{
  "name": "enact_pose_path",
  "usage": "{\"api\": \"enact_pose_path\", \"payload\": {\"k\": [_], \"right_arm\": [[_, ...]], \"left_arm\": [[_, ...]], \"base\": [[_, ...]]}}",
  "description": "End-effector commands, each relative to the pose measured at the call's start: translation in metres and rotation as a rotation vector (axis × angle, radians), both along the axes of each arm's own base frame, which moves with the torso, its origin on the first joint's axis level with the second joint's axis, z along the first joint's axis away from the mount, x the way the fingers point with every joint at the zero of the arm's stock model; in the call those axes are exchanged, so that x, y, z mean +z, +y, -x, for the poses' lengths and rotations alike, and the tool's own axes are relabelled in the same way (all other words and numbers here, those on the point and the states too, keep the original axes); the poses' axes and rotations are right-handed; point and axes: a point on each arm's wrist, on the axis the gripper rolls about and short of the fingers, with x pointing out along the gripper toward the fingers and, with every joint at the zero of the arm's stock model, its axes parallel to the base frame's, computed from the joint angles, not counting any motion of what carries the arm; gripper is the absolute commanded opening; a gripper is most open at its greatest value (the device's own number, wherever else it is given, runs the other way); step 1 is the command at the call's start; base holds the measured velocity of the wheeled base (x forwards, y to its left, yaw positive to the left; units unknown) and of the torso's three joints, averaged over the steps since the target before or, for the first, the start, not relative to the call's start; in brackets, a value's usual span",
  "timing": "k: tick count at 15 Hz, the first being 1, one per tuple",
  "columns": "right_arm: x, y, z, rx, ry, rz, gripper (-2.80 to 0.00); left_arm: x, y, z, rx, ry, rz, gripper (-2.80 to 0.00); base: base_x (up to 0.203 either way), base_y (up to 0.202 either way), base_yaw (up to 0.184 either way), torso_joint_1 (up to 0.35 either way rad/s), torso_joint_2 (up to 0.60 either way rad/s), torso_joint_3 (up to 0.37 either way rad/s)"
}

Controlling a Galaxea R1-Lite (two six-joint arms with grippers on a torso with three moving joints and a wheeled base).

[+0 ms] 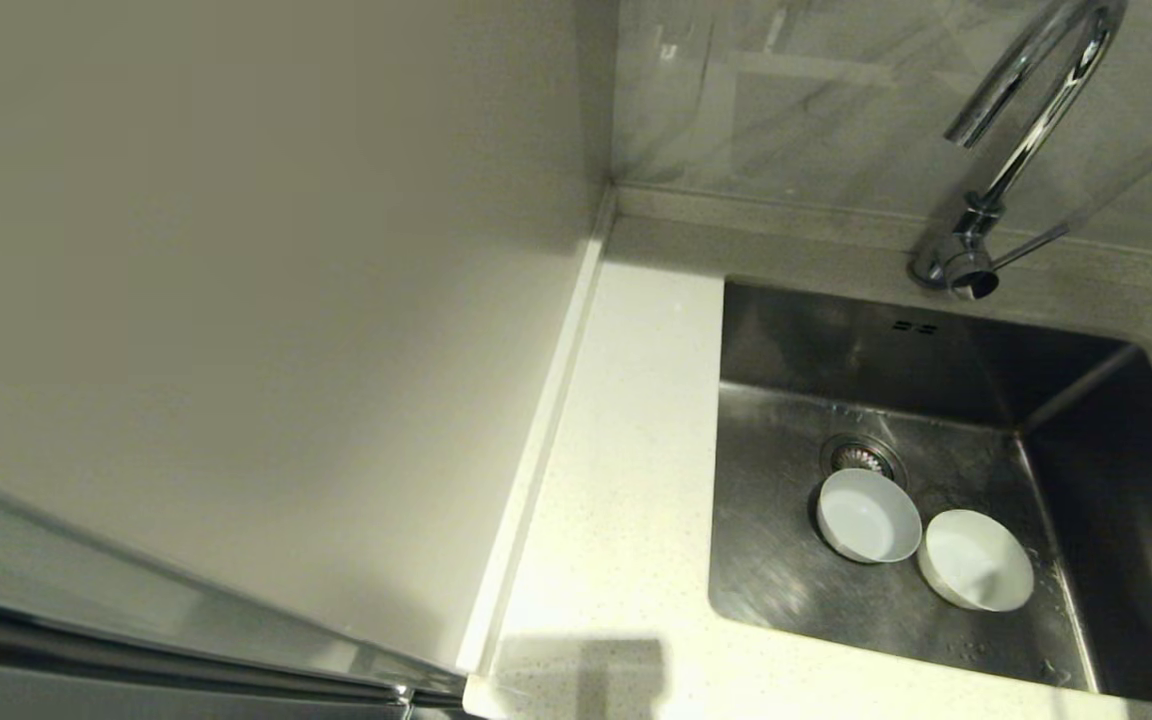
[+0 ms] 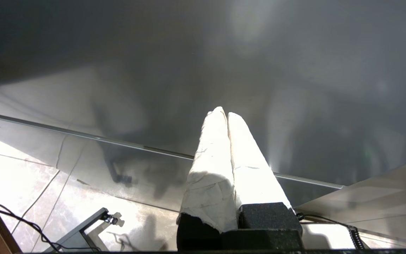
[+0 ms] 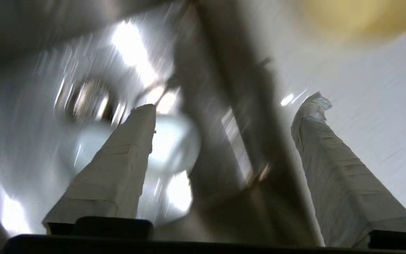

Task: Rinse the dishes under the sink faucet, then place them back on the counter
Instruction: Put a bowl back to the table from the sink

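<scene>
Right pincer: taped fingers spread wide apart, nothing held; seen only in its own wrist view, over the steel sink, with a blurred white bowl showing just beyond one finger and a pale yellow blur at the upper right of that frame, possibly the third bowl; this cannot be confirmed.

Left pincer: fingers pressed together, empty, pointed at a grey panel away from the sink; judged parked.

Sink: lower right of the head view. Two white bowls are listed on its floor, upright, rims touching: one just below the drain strainer, the other to its right.

Faucet: upper right, spout arched over the basin; no water seen.

Counter: pale strip left of the sink, no dish on it.

Relation noted: the bowls lie ahead of the right pincer, the nearer arm by judgement; being round, they present no long axis, so a rim grasp is expected.
</scene>
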Motion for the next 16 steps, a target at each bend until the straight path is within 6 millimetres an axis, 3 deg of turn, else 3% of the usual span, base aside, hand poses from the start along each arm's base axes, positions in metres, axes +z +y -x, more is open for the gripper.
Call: {"api": "enact_pose_path", "payload": {"k": [1, 4, 8, 11, 14, 16], "right_arm": [[-0.014, 0.019, 0.019, 0.126, 0.027, -0.076, 0.00], [-0.040, 0.013, 0.026, 0.281, 0.159, -0.007, 0.00], [-0.029, 0.015, 0.048, 0.423, 0.206, 0.195, 0.00], [-0.028, 0.042, 0.047, 0.596, 0.232, 0.222, 0.00], [-0.060, 0.063, 0.051, 0.738, 0.336, 0.156, 0.00], [-0.082, 0.069, 0.041, 0.820, 0.418, 0.135, 0.00]], "left_arm": [[0.000, 0.000, 0.000, 0.001, -0.003, 0.001, -2.80], [0.000, 0.000, 0.000, 0.000, -0.003, 0.001, -2.80], [0.000, 0.000, 0.000, 0.000, -0.003, 0.001, -2.80], [0.000, 0.000, 0.000, 0.000, -0.003, 0.001, -2.80], [0.000, 0.000, 0.000, 0.002, -0.003, 0.001, -2.80], [0.000, 0.000, 0.000, 0.000, -0.003, 0.001, -2.80]], "base": [[0.000, 0.000, 0.000, 0.000, 0.00, 0.000], [0.000, 0.000, 0.000, 0.000, 0.00, 0.000], [0.000, 0.000, 0.000, 0.000, 0.00, 0.000], [0.000, 0.000, 0.000, 0.000, 0.00, 0.000], [0.000, 0.000, 0.000, 0.000, 0.00, 0.000], [0.000, 0.000, 0.000, 0.000, 0.00, 0.000]]}}
